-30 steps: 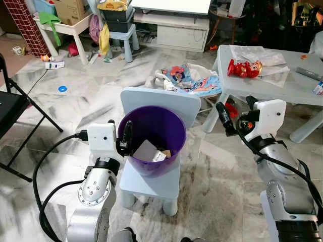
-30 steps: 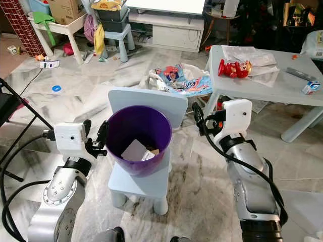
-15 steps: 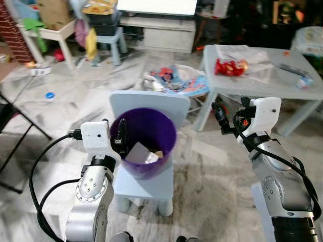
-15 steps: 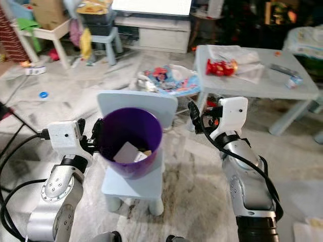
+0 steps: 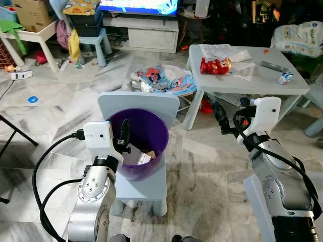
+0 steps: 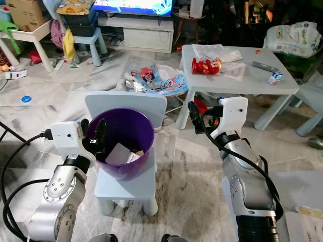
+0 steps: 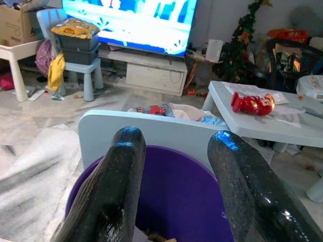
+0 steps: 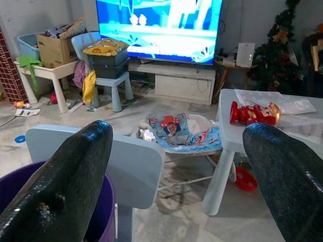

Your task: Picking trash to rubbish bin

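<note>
Scraps in the purple bin (image 5: pixel 151 132) too small to identify, partly behind the left hand (image 5: pixel 124 136).

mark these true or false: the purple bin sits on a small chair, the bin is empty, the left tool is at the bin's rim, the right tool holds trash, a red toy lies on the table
1. The purple bin sits on a small pale blue chair. True.
2. The bin is empty. False: paper scraps lie inside it.
3. The left tool is at the bin's rim. True; its fingers are open.
4. The right tool holds trash. False: its fingers are open with nothing between them, off to the bin's right.
5. A red toy lies on the table. True.
</note>
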Tool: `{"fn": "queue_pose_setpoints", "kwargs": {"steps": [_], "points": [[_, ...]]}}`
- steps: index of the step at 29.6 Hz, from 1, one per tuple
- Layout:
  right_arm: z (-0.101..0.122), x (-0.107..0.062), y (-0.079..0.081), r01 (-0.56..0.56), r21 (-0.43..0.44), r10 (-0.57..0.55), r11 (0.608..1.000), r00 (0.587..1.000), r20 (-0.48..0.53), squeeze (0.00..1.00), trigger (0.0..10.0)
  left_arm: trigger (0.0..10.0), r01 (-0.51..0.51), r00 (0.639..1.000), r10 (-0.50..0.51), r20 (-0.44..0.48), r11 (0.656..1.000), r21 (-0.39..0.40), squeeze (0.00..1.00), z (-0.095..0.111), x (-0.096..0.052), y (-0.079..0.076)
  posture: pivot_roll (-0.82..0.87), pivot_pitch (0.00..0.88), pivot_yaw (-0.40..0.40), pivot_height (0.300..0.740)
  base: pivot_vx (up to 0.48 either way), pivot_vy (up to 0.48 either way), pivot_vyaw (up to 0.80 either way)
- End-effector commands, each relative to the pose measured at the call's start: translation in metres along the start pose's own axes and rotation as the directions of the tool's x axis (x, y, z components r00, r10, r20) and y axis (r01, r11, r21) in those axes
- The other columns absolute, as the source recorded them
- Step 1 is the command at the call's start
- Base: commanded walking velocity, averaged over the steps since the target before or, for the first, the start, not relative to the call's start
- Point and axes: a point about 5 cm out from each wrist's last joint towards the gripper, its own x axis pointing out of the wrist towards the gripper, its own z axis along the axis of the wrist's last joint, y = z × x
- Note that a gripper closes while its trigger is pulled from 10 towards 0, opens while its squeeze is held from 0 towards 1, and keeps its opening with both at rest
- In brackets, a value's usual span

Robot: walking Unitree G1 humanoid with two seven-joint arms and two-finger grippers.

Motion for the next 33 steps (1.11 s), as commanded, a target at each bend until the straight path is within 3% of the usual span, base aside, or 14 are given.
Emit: {"fn": "queue_pose_setpoints", "kwargs": {"steps": [1, 10, 33], "points": [[0.0059, -0.0001, -0.0022, 0.007, -0.004, -0.007, 1.0, 1.0, 0.012, 1.0, 10.0, 10.0, 0.013, 1.0, -0.013, -0.013, 1.0, -0.005, 0.0, -0.002, -0.0003, -0.0036, 0.05, 0.111, -0.091, 0.74, 0.0, 0.0, 0.0], [0.0047, 0.0007, -0.0007, 0.006, 0.002, -0.006, 1.0, 1.0, 0.007, 1.0, 10.0, 10.0, 0.009, 1.0, -0.009, -0.02, 1.0, -0.005, 0.0, -0.0036, -0.0014, -0.0023, 0.05, 0.115, -0.092, 0.74, 0.0, 0.0, 0.0], [0.0041, 0.0045, -0.001, 0.009, 0.006, -0.009, 1.0, 1.0, 0.007, 1.0, 10.0, 10.0, 0.005, 1.0, -0.005, -0.027, 1.0, -0.003, 0.0, -0.0049, 0.0021, -0.0011, 0.05, 0.106, -0.09, 0.74, -0.296, 0.0, 0.0]]}}
